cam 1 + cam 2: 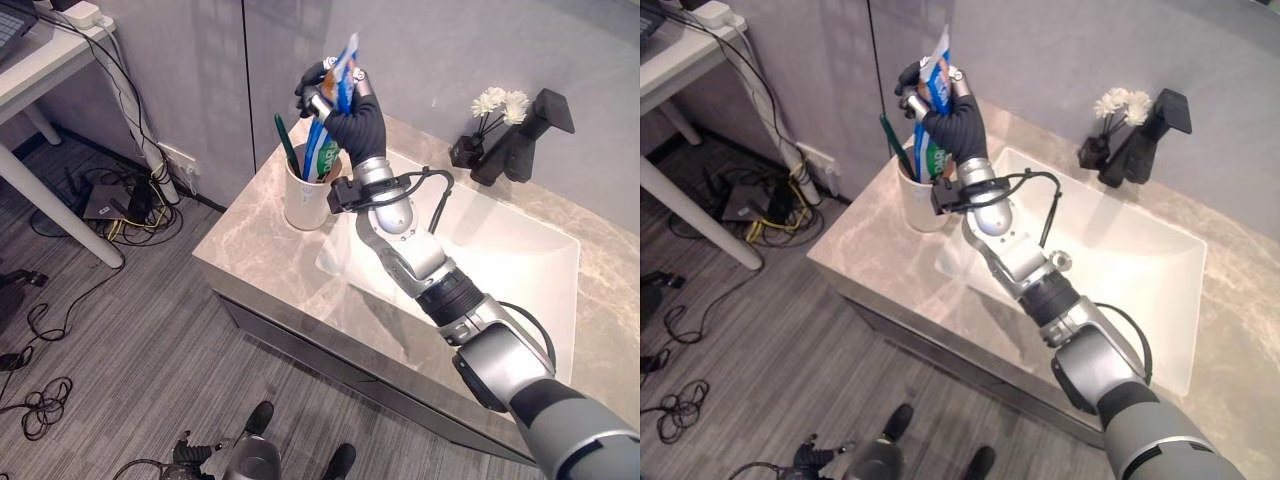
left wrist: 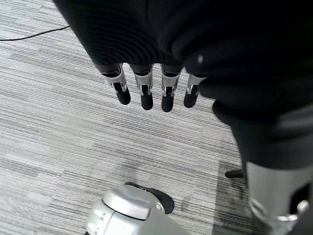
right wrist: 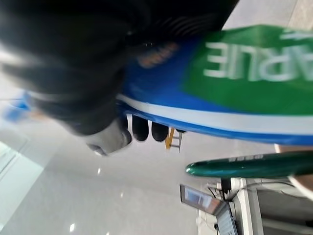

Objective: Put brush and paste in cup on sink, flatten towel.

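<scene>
Marble-patterned counter [image 1: 250, 250] holds a white cup [image 1: 303, 205] near its left end, a dark green toothbrush [image 1: 287, 145] standing inside. Directly above the cup, the right hand [image 1: 345, 100] has its fingers curled round a blue and green toothpaste tube [image 1: 325, 140], whose lower end seems to dip into the cup. Further right lie the white sink [image 1: 510, 260], white flowers [image 1: 500, 102] and a black tap [image 1: 520, 140]. The left hand [image 2: 156, 90] hangs over the floor, fingers straight.
</scene>
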Robot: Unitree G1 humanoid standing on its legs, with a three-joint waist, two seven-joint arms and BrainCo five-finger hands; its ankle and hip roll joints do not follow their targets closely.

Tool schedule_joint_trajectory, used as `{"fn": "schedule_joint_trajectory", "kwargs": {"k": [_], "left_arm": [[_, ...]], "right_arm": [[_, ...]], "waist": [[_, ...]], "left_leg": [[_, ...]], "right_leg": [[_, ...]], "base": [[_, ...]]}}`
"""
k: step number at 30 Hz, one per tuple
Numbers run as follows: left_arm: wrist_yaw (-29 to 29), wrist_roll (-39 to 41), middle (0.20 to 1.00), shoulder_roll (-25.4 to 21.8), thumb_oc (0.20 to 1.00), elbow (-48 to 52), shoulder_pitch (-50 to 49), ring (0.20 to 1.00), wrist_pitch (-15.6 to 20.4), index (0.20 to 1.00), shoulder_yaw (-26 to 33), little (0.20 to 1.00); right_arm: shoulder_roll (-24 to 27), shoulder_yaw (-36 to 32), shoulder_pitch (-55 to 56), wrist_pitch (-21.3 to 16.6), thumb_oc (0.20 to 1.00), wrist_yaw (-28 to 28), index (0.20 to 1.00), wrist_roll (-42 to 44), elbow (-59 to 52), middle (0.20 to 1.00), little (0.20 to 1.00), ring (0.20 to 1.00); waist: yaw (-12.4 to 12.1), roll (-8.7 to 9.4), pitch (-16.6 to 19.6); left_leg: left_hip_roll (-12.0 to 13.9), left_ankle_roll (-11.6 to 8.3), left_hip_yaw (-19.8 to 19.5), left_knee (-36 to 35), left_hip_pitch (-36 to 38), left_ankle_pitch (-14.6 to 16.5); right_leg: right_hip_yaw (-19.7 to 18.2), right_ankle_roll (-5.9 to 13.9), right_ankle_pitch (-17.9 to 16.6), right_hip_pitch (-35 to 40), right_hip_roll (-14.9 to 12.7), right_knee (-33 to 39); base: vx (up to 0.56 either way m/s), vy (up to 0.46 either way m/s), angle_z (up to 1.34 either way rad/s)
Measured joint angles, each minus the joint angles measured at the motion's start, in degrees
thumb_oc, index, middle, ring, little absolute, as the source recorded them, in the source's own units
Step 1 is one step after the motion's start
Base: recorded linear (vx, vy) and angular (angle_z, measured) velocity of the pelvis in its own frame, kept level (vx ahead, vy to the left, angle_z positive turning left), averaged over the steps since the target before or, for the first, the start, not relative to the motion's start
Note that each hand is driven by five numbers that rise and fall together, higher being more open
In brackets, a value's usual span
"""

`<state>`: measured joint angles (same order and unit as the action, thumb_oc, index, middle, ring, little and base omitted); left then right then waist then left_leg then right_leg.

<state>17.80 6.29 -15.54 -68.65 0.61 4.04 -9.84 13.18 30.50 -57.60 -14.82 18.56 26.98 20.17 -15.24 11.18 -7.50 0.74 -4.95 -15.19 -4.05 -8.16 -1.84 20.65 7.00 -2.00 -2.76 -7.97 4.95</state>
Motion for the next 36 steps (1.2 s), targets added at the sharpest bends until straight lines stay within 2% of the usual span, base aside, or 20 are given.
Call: {"fn": "schedule_joint_trajectory", "kwargs": {"k": [7, 11, 15, 19, 22, 24, 25, 26, 27, 28, 29, 32, 33, 34, 35, 36], "left_arm": [[-0.03, -0.03, 1.0, 0.03, 1.0, -1.73, -0.02, 1.0, -0.54, 1.0, 0.02, 1.0], [-0.05, -0.13, 1.0, 0.12, 1.0, -2.13, -0.07, 1.0, -1.01, 1.0, 0.0, 1.0], [-0.08, -0.65, 1.0, 0.37, 1.0, -1.62, 0.18, 1.0, -1.12, 1.0, -0.62, 1.0], [-0.11, -2.92, 1.0, 1.45, 1.0, -0.23, 0.96, 1.0, -1.66, 1.0, -3.9, 1.0], [-0.08, -2.98, 1.0, 1.52, 1.0, 0.57, 0.03, 1.0, -1.63, 1.0, -4.61, 1.0], [-0.1, -3.0, 1.0, 2.26, 1.0, 2.44, 0.34, 1.0, -1.67, 1.0, -5.02, 1.0], [-0.07, -3.04, 1.0, 2.34, 1.0, 4.39, -0.35, 1.0, -1.49, 1.0, -5.07, 1.0], [-0.14, -3.36, 1.0, 2.34, 1.0, 4.65, 0.2, 1.0, -1.09, 1.0, -4.97, 1.0], [-0.33, -4.68, 1.0, 2.19, 1.0, 6.16, 0.21, 1.0, -1.07, 1.0, -5.75, 1.0], [-0.57, -5.04, 1.0, 2.22, 1.0, 7.83, -0.55, 1.0, -0.68, 1.0, -6.17, 1.0], [-0.93, -5.25, 1.0, 2.05, 1.0, 9.26, -1.05, 1.0, 0.0, 1.0, -6.28, 1.0], [-2.4, -5.88, 1.0, 2.31, 1.0, 10.84, -1.22, 1.0, 0.63, 1.0, -7.09, 1.0], [-3.44, -6.88, 1.0, 2.24, 1.0, 14.01, -1.93, 1.0, 1.39, 1.0, -7.21, 1.0], [-4.04, -6.98, 1.0, 2.24, 1.0, 15.05, -2.21, 1.0, 1.72, 1.0, -7.25, 1.0], [-5.52, -7.13, 1.0, 2.21, 1.0, 17.04, -2.62, 1.0, 2.05, 1.0, -7.22, 1.0], [-5.78, -7.15, 1.0, 2.21, 1.0, 17.59, -2.98, 1.0, 1.93, 1.0, -7.29, 1.0]], "right_arm": [[0.57, -0.07, 0.0, 0.0, 1.0, 0.03, 1.0, -0.86, -1.92, 1.0, 1.0, 1.0], [0.65, -0.21, -0.83, 0.0, 1.0, 0.24, 1.0, -0.98, -2.31, 1.0, 1.0, 1.0], [0.23, -3.07, -0.86, -0.03, 1.0, 2.0, 1.0, -2.59, -4.51, 1.0, 1.0, 1.0], [-0.12, -8.2, -1.08, -0.27, 1.0, 4.65, 1.0, -3.47, -9.71, 1.0, 1.0, 1.0], [-0.16, -9.57, -1.17, -0.85, 1.0, 6.05, 1.0, -4.0, -13.47, 1.0, 1.0, 1.0], [1.06, -10.83, -0.78, -0.83, 1.0, 6.54, 1.0, -5.59, -16.15, 1.0, 1.0, 1.0], [4.34, -12.31, -0.14, -0.78, 1.0, 6.8, 1.0, -7.63, -19.71, 1.0, 1.0, 1.0], [6.67, -13.97, 0.44, -1.42, 1.0, 7.58, 1.0, -9.56, -21.24, 1.0, 1.0, 1.0], [11.17, -16.57, 2.45, -1.17, 1.0, 7.81, 1.0, -12.71, -23.84, 1.0, 1.0, 1.0], [13.81, -18.33, 3.95, -1.35, 1.0, 8.07, 1.0, -15.11, -25.21, 1.0, 1.0, 1.0], [18.54, -22.2, 6.71, -1.31, 1.0, 9.11, 1.0, -18.48, -26.68, 1.0, 1.0, 1.0], [26.91, -30.91, 16.62, -1.18, 1.0, 11.15, 1.0, -24.18, -29.06, 1.0, 1.0, 1.0], [30.58, -38.12, 24.59, -0.89, 1.0, 12.84, 1.0, -28.67, -30.37, 1.0, 1.0, 1.0], [31.56, -41.31, 28.34, -0.6, 1.0, 13.77, 1.0, -30.42, -30.06, 1.0, 1.0, 1.0], [32.65, -48.12, 37.03, -0.27, 1.0, 14.88, 1.0, -33.17, -28.95, 1.0, 1.0, 1.0], [32.26, -49.92, 39.04, 0.01, 1.0, 15.59, 1.0, -33.71, -27.98, 1.0, 1.0, 1.0]], "waist": [[0.19, -0.01, -0.01], [0.25, 0.01, 0.01], [0.43, -0.31, 0.07], [1.34, -2.04, 0.65], [2.56, -3.66, 2.44], [4.35, -4.55, 3.2], [4.91, -5.01, 3.49], [6.5, -5.09, 3.98], [7.61, -5.24, 4.36], [7.28, -5.3, 4.64], [8.73, -5.46, 5.06], [12.93, -6.51, 6.18], [14.06, -6.84, 6.58], [14.82, -7.13, 6.74], [16.13, -7.74, 6.77], [17.0, -8.22, 6.74]], "left_leg": [[0.34, 0.0, 0.34, -0.02, 1.02, 0.0], [0.45, 0.0, 1.79, -0.08, 2.08, 0.0], [0.54, -0.01, 2.29, -0.07, 3.19, 0.03], [0.36, 0.07, 3.34, -0.16, 4.86, 0.07], [0.55, 0.36, 5.8, -0.27, 6.09, 0.24], [0.72, 0.81, 7.55, -0.29, 6.9, 0.54], [0.82, 1.01, 8.72, -0.34, 7.39, 0.66], [0.91, 1.28, 9.67, -0.39, 7.88, 0.92], [0.9, 1.32, 10.17, -0.41, 8.24, 0.89], [0.95, 1.36, 10.44, -0.66, 8.34, 0.91], [1.02, 1.52, 11.94, -0.98, 9.28, 1.0], [0.98, 1.95, 13.1, -1.03, 10.05, 1.28], [1.08, 2.25, 13.19, -1.07, 10.15, 1.5], [1.15, 2.29, 13.51, -1.06, 10.16, 1.53], [1.25, 2.34, 14.19, -1.1, 10.23, 1.56], [1.29, 2.47, 14.39, -1.19, 10.12, 1.64]], "right_leg": [[-0.37, -0.09, -0.07, 0.75, 0.05, 0.0], [-1.64, -0.13, -0.32, 1.13, 0.0, 0.0], [-2.24, -0.25, -0.46, 2.01, 0.06, 0.01], [-3.28, -0.09, -0.91, 3.04, -0.26, 0.0], [-5.83, -0.07, -1.44, 2.98, -0.22, -0.01], [-7.45, -0.12, -1.83, 2.84, -0.11, 0.0], [-8.7, -0.11, -2.17, 2.75, -0.08, -0.01], [-9.55, -0.06, -2.29, 2.67, -0.04, 0.0], [-10.04, 0.02, -2.45, 2.65, -0.02, 0.0], [-10.28, 0.03, -2.44, 2.66, -0.06, 0.0], [-11.92, 0.12, -2.67, 2.62, 0.01, 0.0], [-12.97, 0.23, -2.78, 2.75, 0.01, 0.01], [-13.0, 0.21, -2.67, 2.81, 0.09, 0.0], [-13.26, 0.21, -2.67, 2.66, 0.16, -0.02], [-13.87, 0.16, -2.71, 2.52, 0.32, 0.01], [-14.07, 0.16, -2.71, 2.5, 0.35, 0.03]], "base": [[0.0, 0.0, -0.01], [0.0, -0.001, -0.16], [-0.01, 0.01, -0.08], [-0.02, 0.021, -0.13], [-0.03, 0.017, -0.38], [-0.05, 0.023, -0.46], [-0.08, 0.02, -0.51], [-0.05, 0.019, -0.44], [-0.03, 0.013, -0.27], [0.02, 0.004, -0.38], [0.0, 0.005, -0.4], [-0.03, -0.011, -0.28], [-0.03, -0.019, -0.06], [0.0, -0.02, -0.15], [0.0, -0.023, -0.18], [-0.02, -0.039, -0.33]]}}
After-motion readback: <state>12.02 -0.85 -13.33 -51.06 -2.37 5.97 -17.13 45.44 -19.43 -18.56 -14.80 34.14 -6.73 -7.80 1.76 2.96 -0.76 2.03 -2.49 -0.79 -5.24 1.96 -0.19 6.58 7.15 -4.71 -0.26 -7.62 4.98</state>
